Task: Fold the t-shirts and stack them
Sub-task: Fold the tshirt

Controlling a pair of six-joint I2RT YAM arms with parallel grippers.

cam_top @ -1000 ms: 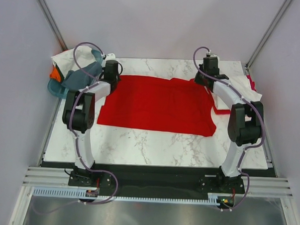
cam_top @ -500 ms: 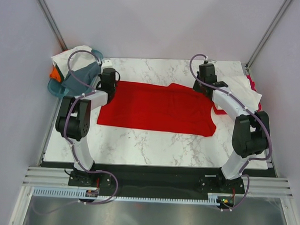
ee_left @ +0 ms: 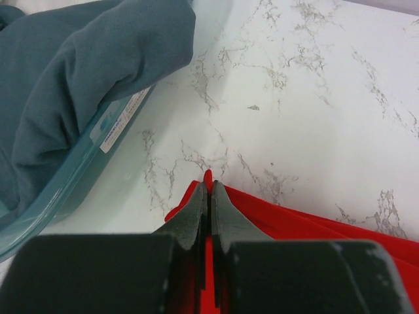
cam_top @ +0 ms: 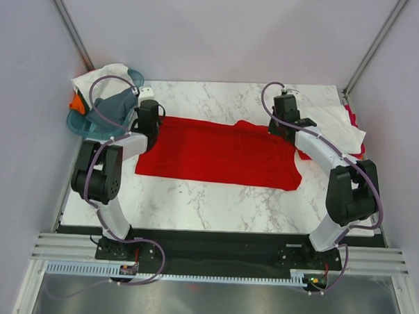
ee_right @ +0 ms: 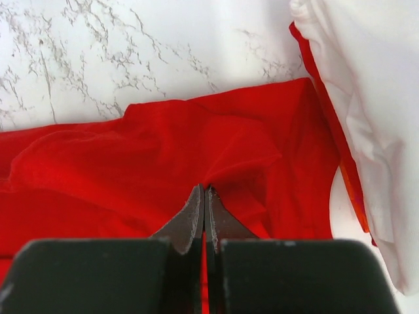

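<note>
Gripping the tee's [cam_top: 216,156] far edge, left hand [ee_left: 208,188] and right hand [ee_right: 204,193] both clamped shut on cloth, needing equal, level pulls toward the near hem.

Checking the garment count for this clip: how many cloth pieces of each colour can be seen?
Red: 2, spread tee and red edge under the right white tee
White: 2, right white tee and white cloth in the basket
Grey-blue cloth: 1
Orange cloth: 1
Total: 6
</note>
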